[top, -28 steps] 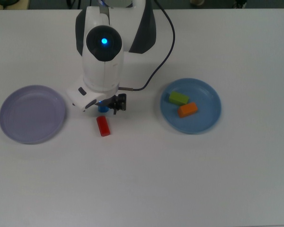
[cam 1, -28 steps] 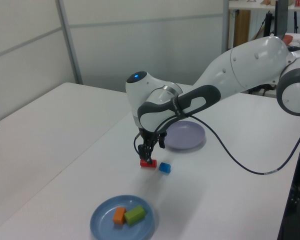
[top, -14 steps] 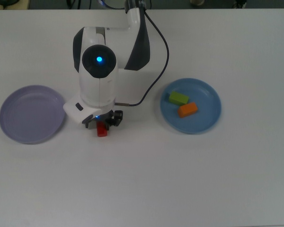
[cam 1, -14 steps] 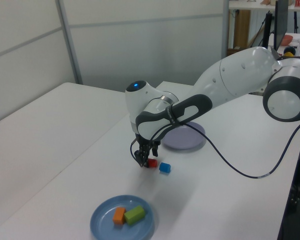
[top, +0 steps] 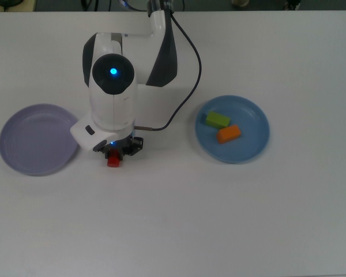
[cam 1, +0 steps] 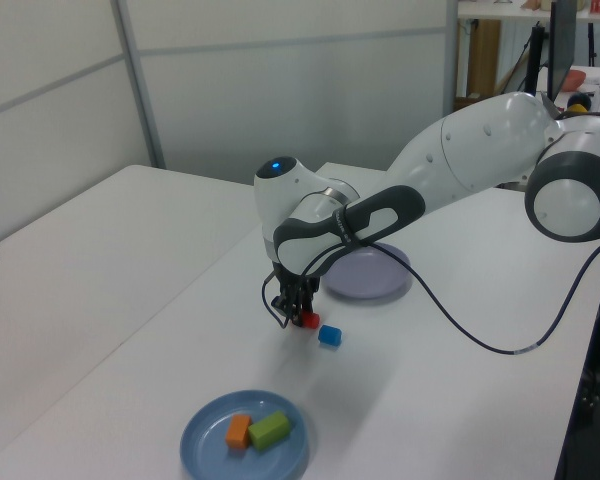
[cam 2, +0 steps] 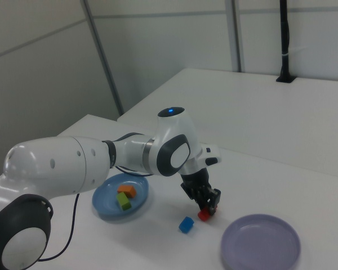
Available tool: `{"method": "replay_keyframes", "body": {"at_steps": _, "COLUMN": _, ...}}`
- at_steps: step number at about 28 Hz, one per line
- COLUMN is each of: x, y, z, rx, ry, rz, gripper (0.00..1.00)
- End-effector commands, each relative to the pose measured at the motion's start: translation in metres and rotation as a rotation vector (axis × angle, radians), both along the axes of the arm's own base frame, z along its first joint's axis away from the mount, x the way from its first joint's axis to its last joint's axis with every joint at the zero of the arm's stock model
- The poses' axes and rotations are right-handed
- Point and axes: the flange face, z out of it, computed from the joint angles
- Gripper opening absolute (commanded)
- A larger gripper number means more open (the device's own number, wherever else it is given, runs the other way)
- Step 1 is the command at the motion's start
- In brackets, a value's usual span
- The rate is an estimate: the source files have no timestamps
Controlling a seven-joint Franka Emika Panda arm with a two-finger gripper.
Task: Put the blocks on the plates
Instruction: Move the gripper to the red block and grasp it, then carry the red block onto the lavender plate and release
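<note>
The end effector is clamped on the red block, just above the worktop; I think it should go slowly to the purple plate; put it down softly near the middle.

— Where does everything sit?
— In the top view, one plate lies left of my gripper, the other plate right, carrying two blocks. A third block lies beside my gripper.
</note>
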Motion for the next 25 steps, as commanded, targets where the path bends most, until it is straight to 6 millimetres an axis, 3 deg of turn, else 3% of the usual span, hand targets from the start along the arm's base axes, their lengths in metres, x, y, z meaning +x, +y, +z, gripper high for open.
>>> {"method": "replay_keyframes", "body": {"at_steps": 1, "x": 0.001, "y": -0.012, "z": 0.029, "rx": -0.005, "ry": -0.040, "rz": -0.002, "gripper": 0.00}}
{"method": "replay_keyframes", "body": {"at_steps": 4, "x": -0.003, "y": -0.042, "z": 0.062, "rx": -0.012, "ry": -0.083, "rz": -0.021, "gripper": 0.00}}
{"method": "replay_keyframes", "body": {"at_steps": 8, "x": -0.007, "y": -0.073, "z": 0.075, "rx": -0.018, "ry": -0.095, "rz": -0.012, "gripper": 0.00}}
{"method": "replay_keyframes", "body": {"at_steps": 10, "x": -0.012, "y": -0.104, "z": 0.076, "rx": -0.018, "ry": -0.094, "rz": -0.029, "gripper": 0.00}}
{"method": "replay_keyframes", "body": {"at_steps": 15, "x": -0.018, "y": -0.141, "z": 0.063, "rx": -0.015, "ry": -0.079, "rz": -0.036, "gripper": 0.00}}
{"method": "replay_keyframes", "body": {"at_steps": 18, "x": -0.021, "y": -0.154, "z": 0.052, "rx": -0.019, "ry": -0.067, "rz": -0.050, "gripper": 0.00}}
{"method": "replay_keyframes", "body": {"at_steps": 20, "x": -0.022, "y": -0.163, "z": 0.055, "rx": -0.021, "ry": -0.086, "rz": -0.062, "gripper": 0.00}}
{"method": "replay_keyframes", "body": {"at_steps": 21, "x": -0.025, "y": -0.178, "z": 0.057, "rx": -0.022, "ry": -0.105, "rz": -0.084, "gripper": 0.00}}
{"method": "replay_keyframes", "body": {"at_steps": 25, "x": -0.028, "y": -0.188, "z": 0.056, "rx": -0.024, "ry": -0.103, "rz": -0.092, "gripper": 0.02}}
